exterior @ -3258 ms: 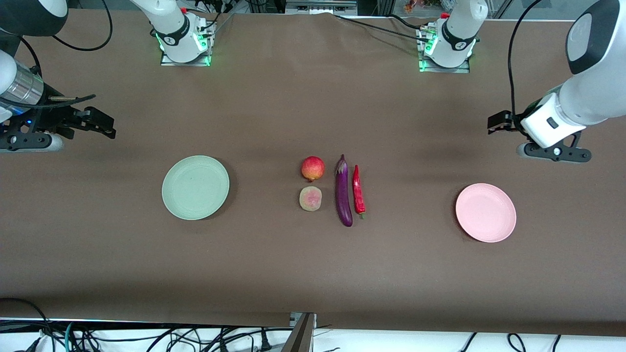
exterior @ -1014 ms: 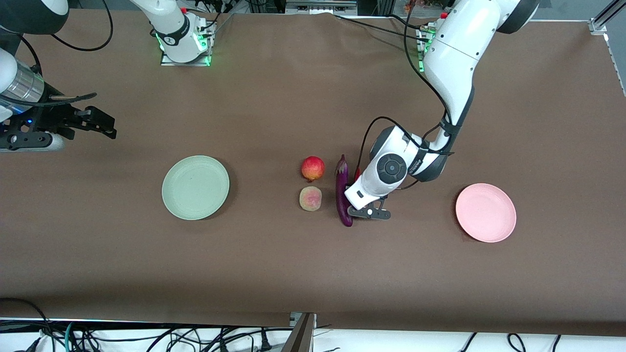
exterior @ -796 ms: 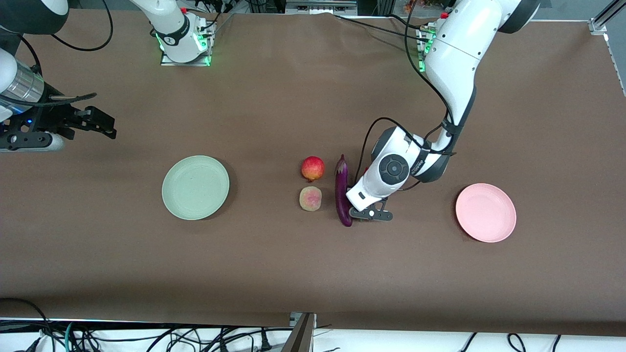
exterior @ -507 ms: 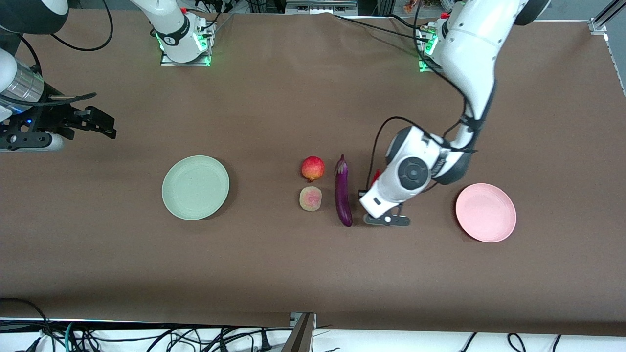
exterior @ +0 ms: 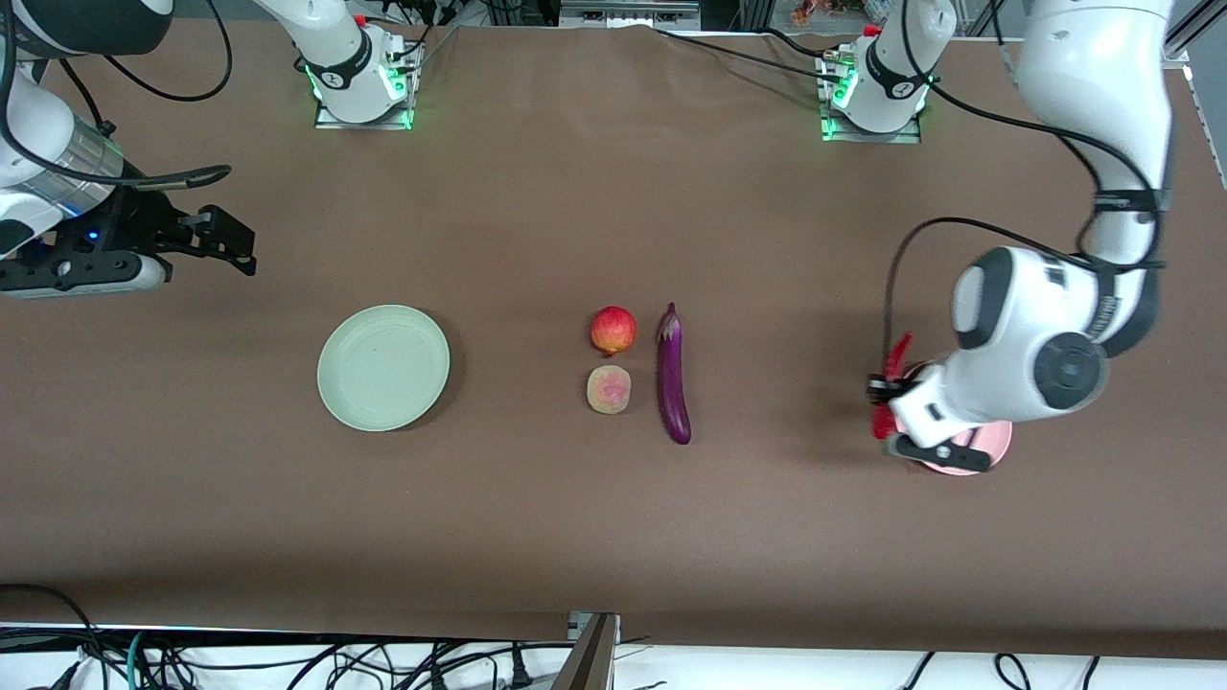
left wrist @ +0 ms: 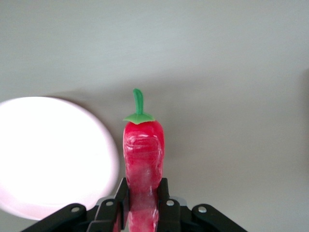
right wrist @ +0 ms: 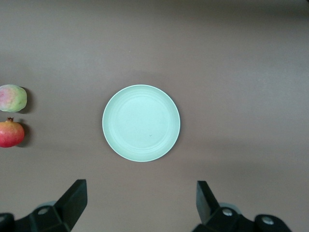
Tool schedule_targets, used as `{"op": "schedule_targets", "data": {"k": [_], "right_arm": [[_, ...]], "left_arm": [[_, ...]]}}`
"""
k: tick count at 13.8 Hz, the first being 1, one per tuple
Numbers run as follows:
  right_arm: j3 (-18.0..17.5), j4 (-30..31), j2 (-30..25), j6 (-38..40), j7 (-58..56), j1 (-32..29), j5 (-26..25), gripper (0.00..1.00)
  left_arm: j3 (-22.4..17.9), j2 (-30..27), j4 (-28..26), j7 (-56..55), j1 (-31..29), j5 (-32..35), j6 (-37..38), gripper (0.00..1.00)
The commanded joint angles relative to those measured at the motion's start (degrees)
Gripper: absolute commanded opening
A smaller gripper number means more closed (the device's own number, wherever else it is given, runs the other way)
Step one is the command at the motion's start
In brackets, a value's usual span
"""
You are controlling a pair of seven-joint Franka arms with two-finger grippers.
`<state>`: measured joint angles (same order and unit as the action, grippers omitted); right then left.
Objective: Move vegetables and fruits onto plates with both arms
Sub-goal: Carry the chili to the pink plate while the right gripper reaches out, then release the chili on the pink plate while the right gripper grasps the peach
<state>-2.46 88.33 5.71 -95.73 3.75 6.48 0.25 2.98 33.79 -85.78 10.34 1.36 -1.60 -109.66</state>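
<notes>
My left gripper (exterior: 884, 391) is shut on the red chili pepper (exterior: 898, 353) and holds it in the air over the edge of the pink plate (exterior: 1000, 443) that faces the fruits. In the left wrist view the fingers clamp the chili (left wrist: 143, 154), green stem pointing away, with the plate (left wrist: 48, 154) beside it. The purple eggplant (exterior: 673, 379), the red-yellow pomegranate (exterior: 613, 330) and the pinkish-tan fruit (exterior: 609, 389) lie mid-table. The green plate (exterior: 383, 367) is empty. My right gripper (exterior: 230, 241) is open and empty, above the table's right-arm end. Its wrist view shows the green plate (right wrist: 141, 123) and both fruits (right wrist: 10, 134).
Two fixed white bases with green lights (exterior: 359, 81) stand at the table edge farthest from the front camera. Cables hang along the edge nearest that camera. The left arm's body covers most of the pink plate.
My left gripper closed on the chili beside the eggplant, lifted it and carried it to the pink plate. My right arm shifted slightly toward the table's middle.
</notes>
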Motion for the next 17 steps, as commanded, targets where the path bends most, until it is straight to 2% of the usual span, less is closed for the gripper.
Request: {"op": "schedule_targets", "data": {"k": [1,3,5,7,8,9,10,13,15,17], "right_arm": [[-0.08,-1.75,4.2,-0.42,-1.11,0.02,0.19,1.0],[-0.17,-1.66,8.14,-0.34,-1.28,1.33,0.19,1.0],[-0.08,-1.49,12.46,-0.07,-0.76,4.14,0.1,1.0],[-0.08,-1.67,14.76,-0.68,-0.32,6.08,0.1,1.0],[-0.08,-1.84,15.63,-1.38,-0.5,6.87,0.19,1.0],[-0.08,-1.93,16.43,-2.96,0.11,8.01,0.27,1.0],[-0.17,-1.93,17.39,-5.06,0.81,9.59,1.49,1.0],[-0.08,-2.19,21.51,-12.43,13.96,14.33,6.68,1.0],[-0.08,-4.03,25.82,-19.11,21.87,19.42,6.78,1.0],[-0.08,-9.54,31.52,-23.52,32.76,23.99,6.69,1.0]], "left_arm": [[0.98,1.44,-1.05,5.91,-4.08,4.75,-0.02,0.04],[1.07,3.73,-1.05,6.45,-5.58,9.58,-0.81,0.04],[0.98,6.02,-1.05,6.45,-6.2,10.57,-3.79,0.07],[1.07,7.51,-1.23,6.45,-6.81,10.65,-5.81,0.28],[1.07,7.78,-1.4,6.45,-6.81,10.57,-6.7,0.53],[0.98,7.78,-1.41,6.45,-6.81,10.57,-6.7,0.85],[1.07,7.61,-1.41,6.45,-6.81,10.65,-6.44,1.0],[1.68,5.6,-0.97,5.23,-6.37,10.39,-5.04,1.0],[2.03,3.4,-0.62,5.04,-6.11,9.78,-3.28,1.0],[3.43,2.6,-0.27,5.48,-5.41,10.21,-3.19,1.0]]}}
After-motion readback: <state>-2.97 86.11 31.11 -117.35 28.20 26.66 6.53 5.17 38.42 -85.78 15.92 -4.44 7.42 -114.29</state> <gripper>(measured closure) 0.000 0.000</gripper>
